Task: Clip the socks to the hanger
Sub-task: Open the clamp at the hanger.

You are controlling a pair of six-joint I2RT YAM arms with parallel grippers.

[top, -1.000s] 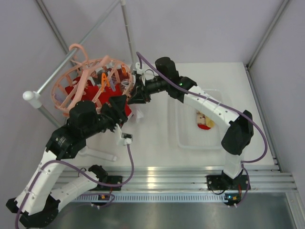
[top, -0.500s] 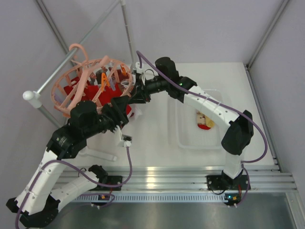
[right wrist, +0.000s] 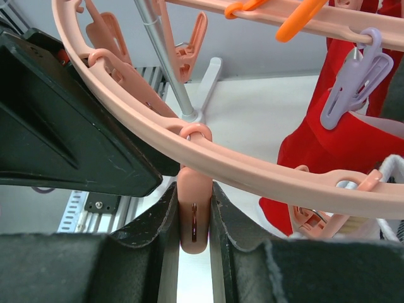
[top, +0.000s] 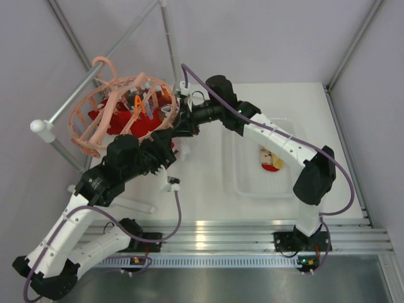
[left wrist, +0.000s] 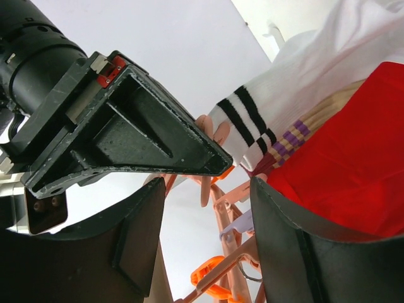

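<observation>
Two arms, one hanger (top: 126,81), and four socks that I can count for sure. Three of them are bunched at the near-right side of the hanger: a white sock (left wrist: 284,95) with black stripes, a striped sock (left wrist: 291,136) in beige and purple, and a red sock (left wrist: 353,170). The fourth sock (top: 271,159), red and beige, lies well to the right of the hanger, in a clear tray (top: 243,186) on the table (top: 202,189). More red fabric hangs inside the hanger; how many pieces it is, I cannot tell.

The left arm reaches from the near side up to the near edge of the hanger. The right arm makes a high arch and meets the hanger from the right.

The left end effector (left wrist: 207,196) has its fingers partly spread just below the hanger, and I see nothing pinched between them; the white sock is just beside one finger. The right end effector (right wrist: 194,189) is pressed together on one peach clip (right wrist: 192,224) that hangs from the outer ring of the hanger. On the hanger I also see one purple clip (right wrist: 353,76) and two orange clips (right wrist: 303,12).
</observation>
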